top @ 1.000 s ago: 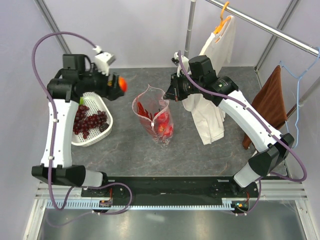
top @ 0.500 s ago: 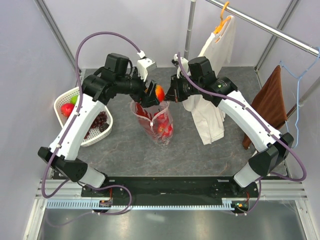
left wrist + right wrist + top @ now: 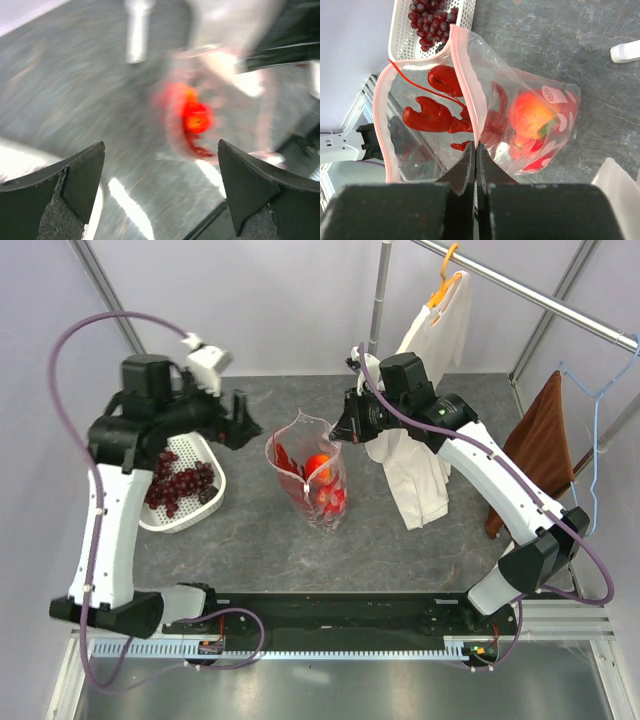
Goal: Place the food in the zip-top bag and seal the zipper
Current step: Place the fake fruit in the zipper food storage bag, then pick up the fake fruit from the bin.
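Two grippers are up off the table (image 3: 260,540), one at each side of the zip-top bag (image 3: 308,480). The right gripper (image 3: 347,426) has its jaws pressed tight together on the zipper (image 3: 466,80), the pink strip at the bag's mouth, pinching it just below the fingertips (image 3: 470,162) as the wrist view shows it. The clear bag hangs down from that pinch to the table, its mouth gaping wide towards the left gripper (image 3: 238,420).

Inside, right under the right gripper, lies a red toy lobster (image 3: 434,118), and further down the bag sit a round red-orange toy fruit (image 3: 532,116) and more red pieces beneath it.

The left gripper hangs a little way to the side of the bag's mouth, well apart from it, jaws spread wide with nothing between them. Its own camera is badly blurred; past the gripper (image 3: 160,150) only a red smear of the bagged food shows.

Beneath and behind the left gripper stands a white mesh basket (image 3: 178,525) with dark purple grapes (image 3: 180,484) in it. Beyond the right gripper a cream shirt (image 3: 418,480) droops onto the table.
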Robot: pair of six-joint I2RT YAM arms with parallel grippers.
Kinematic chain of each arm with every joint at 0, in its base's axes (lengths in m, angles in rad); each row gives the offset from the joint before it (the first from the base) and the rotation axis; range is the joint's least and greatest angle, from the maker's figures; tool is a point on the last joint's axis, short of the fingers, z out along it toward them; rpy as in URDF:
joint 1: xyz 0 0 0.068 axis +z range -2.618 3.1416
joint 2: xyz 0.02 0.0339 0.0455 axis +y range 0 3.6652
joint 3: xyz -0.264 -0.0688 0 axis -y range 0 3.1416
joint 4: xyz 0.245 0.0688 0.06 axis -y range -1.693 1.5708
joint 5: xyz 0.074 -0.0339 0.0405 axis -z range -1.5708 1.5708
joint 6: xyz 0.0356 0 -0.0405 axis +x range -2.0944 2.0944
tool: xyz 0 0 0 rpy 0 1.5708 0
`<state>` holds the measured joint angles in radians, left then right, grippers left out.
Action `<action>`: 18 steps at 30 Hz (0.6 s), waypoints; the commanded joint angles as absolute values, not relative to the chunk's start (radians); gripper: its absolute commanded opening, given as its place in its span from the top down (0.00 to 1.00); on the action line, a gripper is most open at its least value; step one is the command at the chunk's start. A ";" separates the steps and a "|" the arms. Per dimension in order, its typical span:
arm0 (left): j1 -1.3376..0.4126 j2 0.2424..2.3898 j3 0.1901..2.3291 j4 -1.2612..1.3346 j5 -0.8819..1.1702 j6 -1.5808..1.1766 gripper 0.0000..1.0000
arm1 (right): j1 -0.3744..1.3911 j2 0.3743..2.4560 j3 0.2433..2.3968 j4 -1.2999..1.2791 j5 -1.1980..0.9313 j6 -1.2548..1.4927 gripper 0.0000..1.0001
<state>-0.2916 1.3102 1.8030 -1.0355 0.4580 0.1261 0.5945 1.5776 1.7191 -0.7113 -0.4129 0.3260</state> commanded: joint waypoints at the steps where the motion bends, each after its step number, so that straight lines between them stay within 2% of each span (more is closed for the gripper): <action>1: 0.010 1.258 1.685 -1.146 0.480 0.230 0.02 | 0.583 1.540 1.724 -0.693 -0.413 0.327 1.00; 2: 0.070 1.261 1.662 -1.155 0.463 0.294 0.03 | 0.584 1.545 1.724 -0.693 -0.414 0.327 1.00; 3: 0.113 1.269 1.643 -1.163 0.456 0.326 0.09 | 0.583 1.545 1.724 -0.692 -0.414 0.327 1.00; 7: 0.390 1.385 1.586 -1.233 0.572 0.524 0.10 | 0.583 1.551 1.730 -0.693 -0.411 0.322 1.00; 8: 0.415 1.423 1.582 -1.252 0.572 0.587 0.10 | 0.583 1.551 1.732 -0.693 -0.408 0.321 1.00; 12: 0.442 1.540 1.557 -1.261 0.551 0.797 0.10 | 0.583 1.546 1.720 -0.692 -0.411 0.311 1.00; 14: 0.434 1.589 1.555 -1.282 0.549 0.993 0.07 | 0.583 1.548 1.715 -0.692 -0.419 0.310 1.00; 18: 0.425 1.701 1.641 -1.256 0.529 1.127 0.06 | 0.583 1.568 1.726 -0.695 -0.436 0.310 1.00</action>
